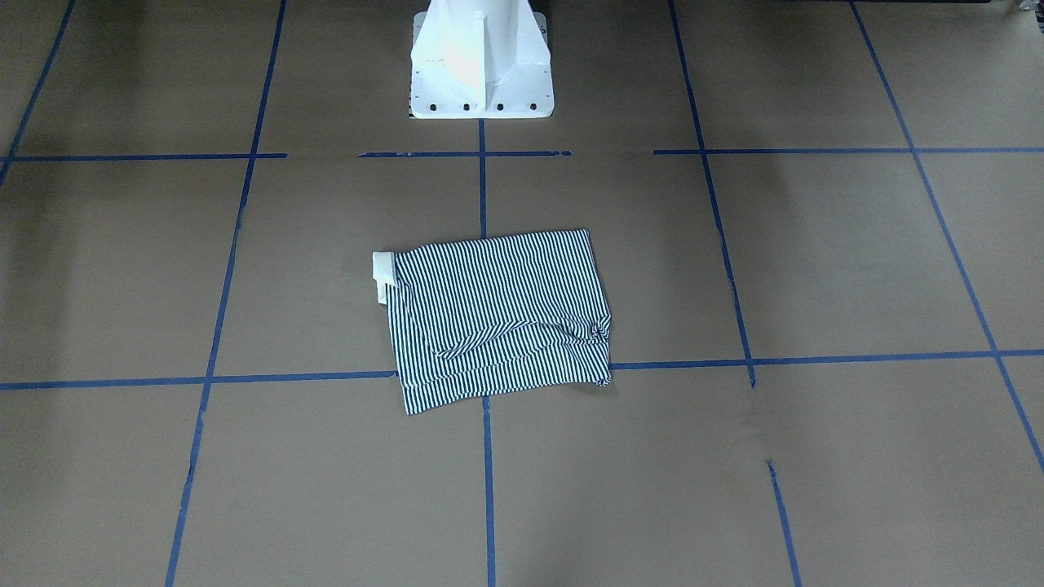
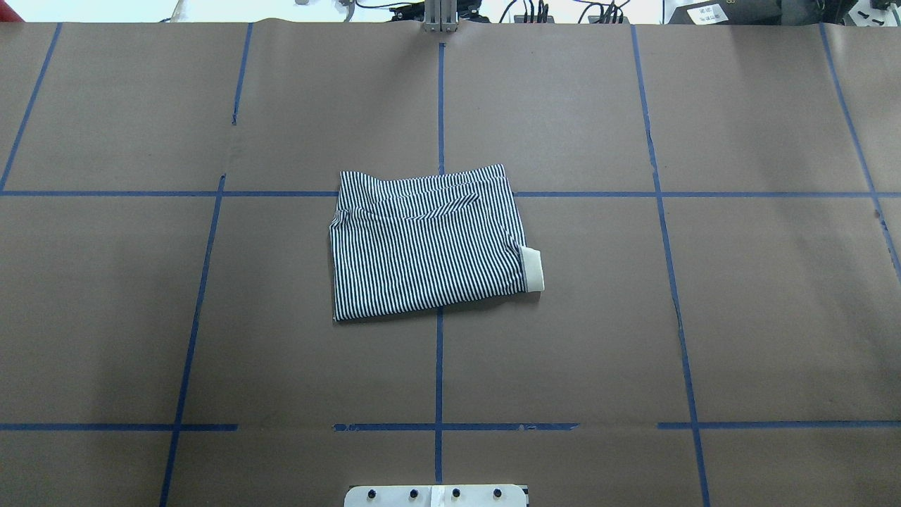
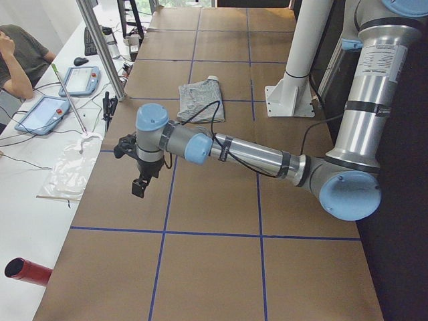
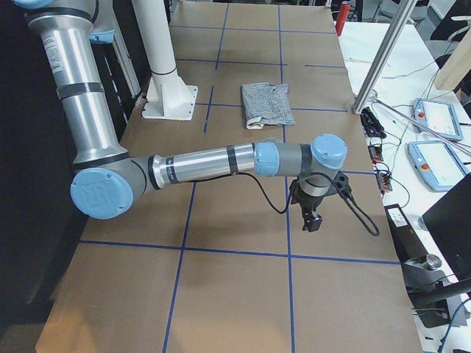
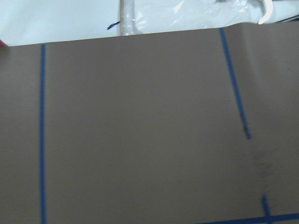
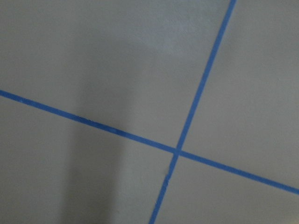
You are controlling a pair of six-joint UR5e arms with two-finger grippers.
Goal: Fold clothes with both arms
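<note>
Overhead exterior, shirt (image 2: 426, 243) crosswise, collar (image 2: 533, 270) rightward, left end effector (image 3: 139, 186), right end effector (image 4: 313, 220) indeterminate.

Blue tape cross (image 6: 177, 150) on table (image 6: 252, 84); shadow (image 6: 98, 140) perhaps.

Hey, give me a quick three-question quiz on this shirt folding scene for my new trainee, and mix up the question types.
1. True or false: the striped polo shirt lies folded into a rough rectangle on the table.
2. Multiple choice: in the overhead view, the cream collar sticks out at the shirt's A) left edge, B) right edge, C) far edge.
3. Fill the gap: the left gripper and the right gripper both hang over bare table, neither ____ the shirt.

Key: 1 true. 2 B. 3 touching.
</note>
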